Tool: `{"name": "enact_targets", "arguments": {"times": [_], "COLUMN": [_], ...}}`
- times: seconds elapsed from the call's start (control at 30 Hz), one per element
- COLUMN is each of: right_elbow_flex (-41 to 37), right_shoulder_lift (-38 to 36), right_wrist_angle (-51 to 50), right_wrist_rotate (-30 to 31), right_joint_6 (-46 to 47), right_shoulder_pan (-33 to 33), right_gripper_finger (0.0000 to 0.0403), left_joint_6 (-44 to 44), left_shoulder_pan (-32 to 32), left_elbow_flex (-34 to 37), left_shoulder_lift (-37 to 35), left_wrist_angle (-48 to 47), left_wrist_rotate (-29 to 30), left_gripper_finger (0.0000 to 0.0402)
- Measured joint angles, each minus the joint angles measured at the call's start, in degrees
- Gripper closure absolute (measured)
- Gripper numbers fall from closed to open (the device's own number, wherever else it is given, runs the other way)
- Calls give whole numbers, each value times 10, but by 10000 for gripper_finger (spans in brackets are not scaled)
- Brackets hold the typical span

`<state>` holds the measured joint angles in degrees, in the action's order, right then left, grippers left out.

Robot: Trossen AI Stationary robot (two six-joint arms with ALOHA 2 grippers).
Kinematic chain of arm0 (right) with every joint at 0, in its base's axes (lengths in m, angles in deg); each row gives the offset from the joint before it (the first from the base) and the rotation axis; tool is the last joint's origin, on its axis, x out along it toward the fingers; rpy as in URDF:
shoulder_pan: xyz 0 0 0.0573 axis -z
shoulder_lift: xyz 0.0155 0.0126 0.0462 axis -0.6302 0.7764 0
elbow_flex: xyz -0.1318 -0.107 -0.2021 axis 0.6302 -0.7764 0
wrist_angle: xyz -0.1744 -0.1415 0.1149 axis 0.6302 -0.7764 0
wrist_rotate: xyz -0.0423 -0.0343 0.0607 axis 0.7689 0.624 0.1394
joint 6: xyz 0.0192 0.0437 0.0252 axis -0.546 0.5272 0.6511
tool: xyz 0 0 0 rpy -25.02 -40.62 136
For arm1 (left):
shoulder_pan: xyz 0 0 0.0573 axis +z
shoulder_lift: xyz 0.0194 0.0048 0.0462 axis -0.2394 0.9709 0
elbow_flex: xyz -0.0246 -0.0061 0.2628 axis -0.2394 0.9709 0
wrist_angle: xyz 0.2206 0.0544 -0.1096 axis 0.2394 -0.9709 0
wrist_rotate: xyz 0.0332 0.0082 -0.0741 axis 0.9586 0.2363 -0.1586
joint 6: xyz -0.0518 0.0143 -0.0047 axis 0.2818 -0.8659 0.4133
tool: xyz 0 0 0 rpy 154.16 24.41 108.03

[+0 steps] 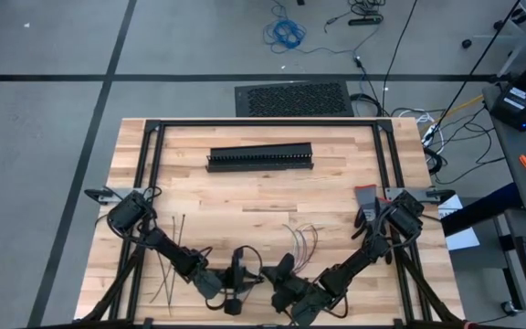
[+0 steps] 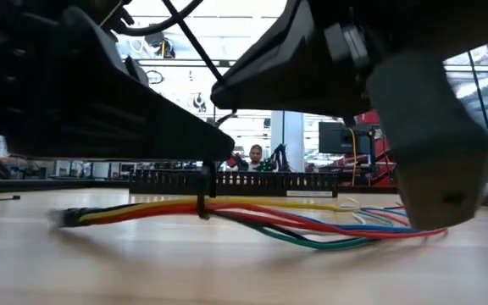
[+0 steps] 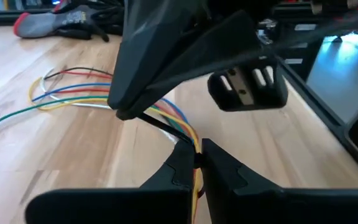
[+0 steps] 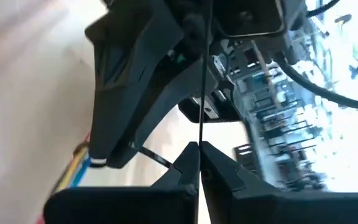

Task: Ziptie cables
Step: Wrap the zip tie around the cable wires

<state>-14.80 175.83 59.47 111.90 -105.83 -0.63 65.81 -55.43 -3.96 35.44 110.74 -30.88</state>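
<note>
**Cinching the tie: pull along the strap, keep the bundle low**

Both hands meet at the lower centre of the high view, over the near edge of the desk (image 1: 245, 196). The cables (image 2: 227, 212) lie on the wood across the middle of the low view, already girdled by a dark ziptie (image 2: 202, 203) standing upright around them.

In the left wrist view the left hand (image 3: 197, 163) has its fingers together, apparently pinched on the tie's head just above the bundle. In the right wrist view the right hand (image 4: 199, 167) is clamped on the thin dark tail of the tie, which runs straight up the frame.

The step in hand looks like tightening the loop. To do it well, the right hand should draw the tail in line with itself, not sideways, so the strap feeds through its head without twisting. The left hand should anchor the tie's head firmly, or the whole bundle will slide.

Spare zipties (image 1: 173, 251) lie at lower left of the high view; the black duct (image 1: 260, 158) sits upper centre.
</note>
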Motion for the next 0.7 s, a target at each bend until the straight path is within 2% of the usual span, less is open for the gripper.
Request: {"name": "enact_targets", "arguments": {"times": [0.3, 0.7], "right_elbow_flex": [0, -2], "right_shoulder_lift": [0, 2], "right_wrist_angle": [-32, -26], "right_wrist_rotate": [17, 108], "right_joint_6": [-127, -235], "right_shoulder_pan": [19, 24], "right_gripper_finger": [402, 402], "left_joint_6": [28, 74], "left_shoulder_pan": [8, 15], "left_elbow_flex": [0, -2], "left_shoulder_lift": [-1, 4], "left_wrist_angle": [-21, -51], "left_wrist_rotate": [12, 15], "left_gripper_finger": [379, 379]}}
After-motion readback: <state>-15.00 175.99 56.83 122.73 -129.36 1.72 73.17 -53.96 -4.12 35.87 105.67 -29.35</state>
